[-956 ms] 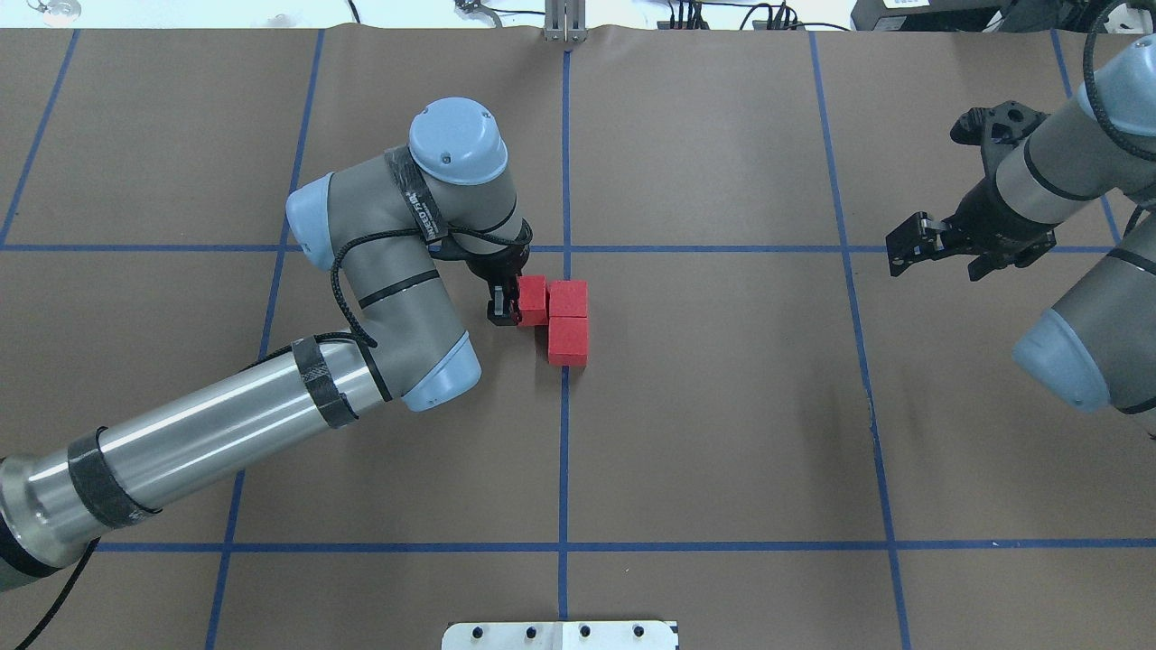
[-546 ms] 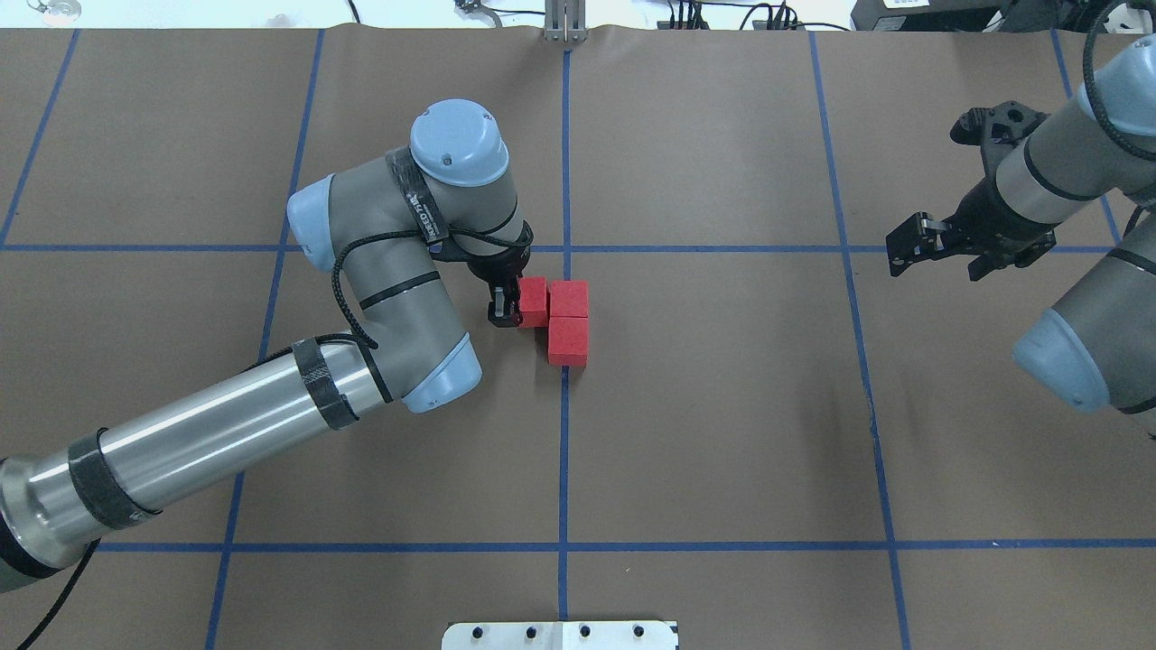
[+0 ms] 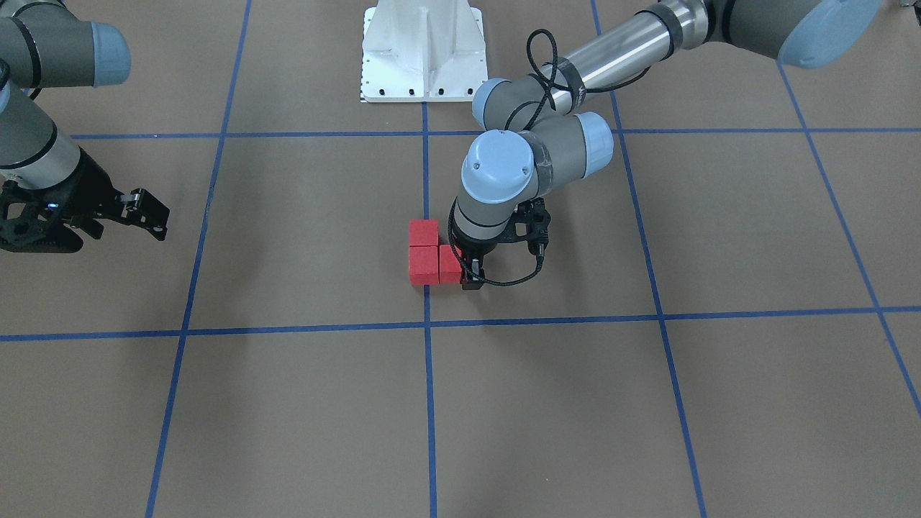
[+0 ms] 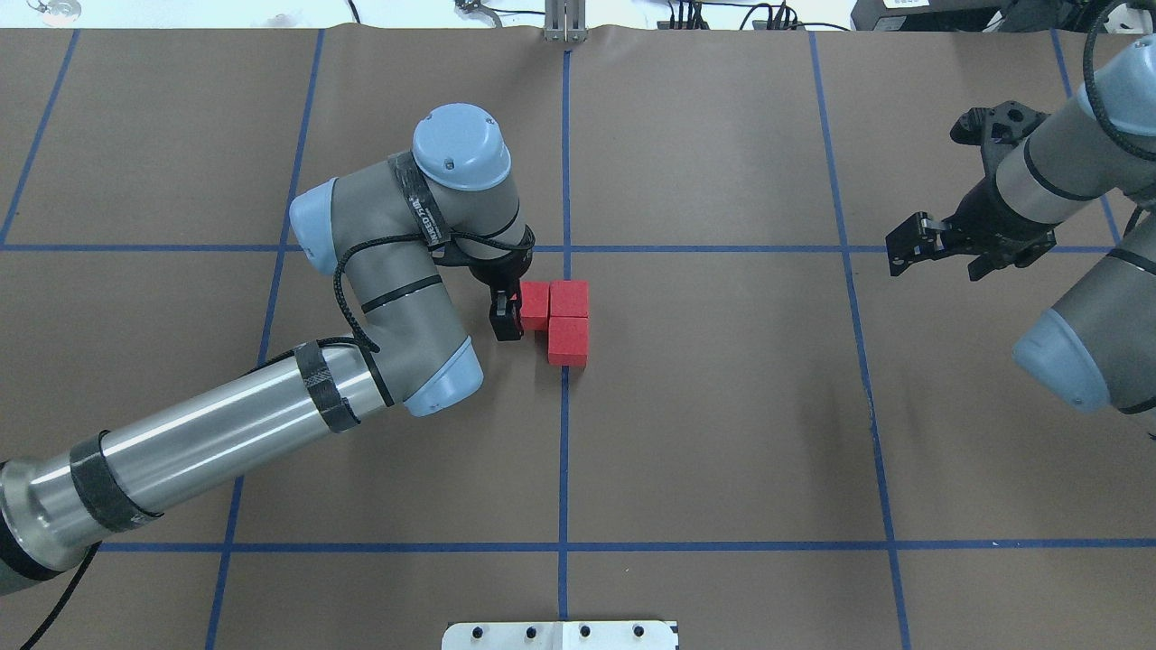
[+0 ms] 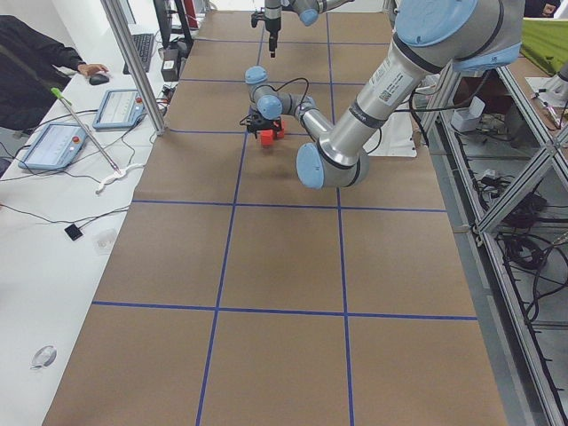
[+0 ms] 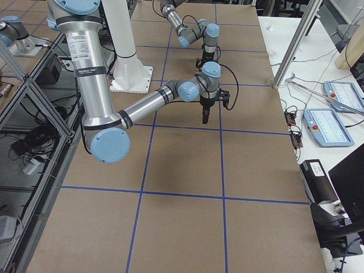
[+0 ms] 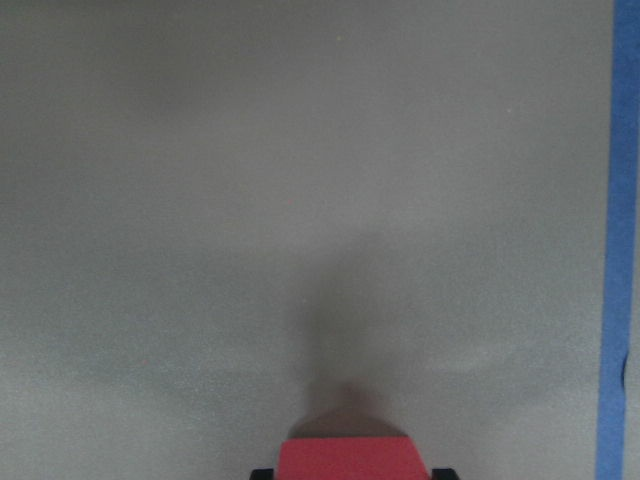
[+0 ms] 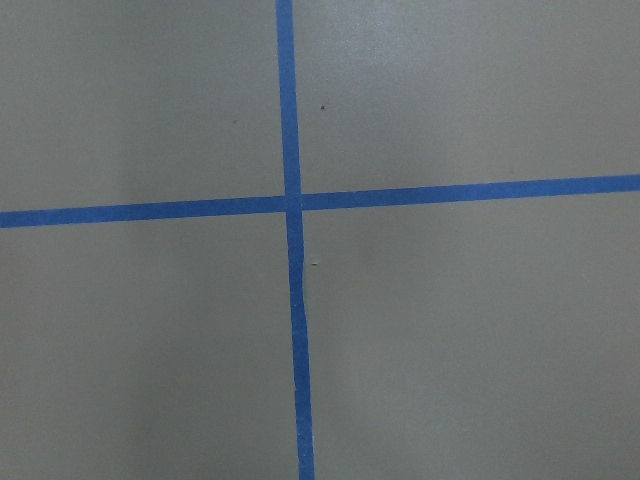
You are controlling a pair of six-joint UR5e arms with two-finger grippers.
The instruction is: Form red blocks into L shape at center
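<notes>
Red blocks (image 4: 569, 338): three, touching, already in an L at the center (image 4: 564, 260) of the desk (image 4: 722, 406). Two sit on the blue line (image 4: 564, 451). Left hand (image 4: 515, 311) is letting go of the third block (image 4: 536, 305), likely after seating it flush. Right hand (image 4: 912, 244) is parked well apart, giving room; can't tell its fingers' state.

The left arm (image 4: 226, 433) stretched in from its side, elbow folded, wrist turned straight down. The left gripper (image 4: 517, 311) stood low, its jaws opening around one red block (image 4: 536, 305) (the wrist view showed it between both tips). The right arm (image 4: 1075, 153) hung well aside, its right gripper (image 4: 908, 246) pointed down, the state of its jaws unclear.
</notes>
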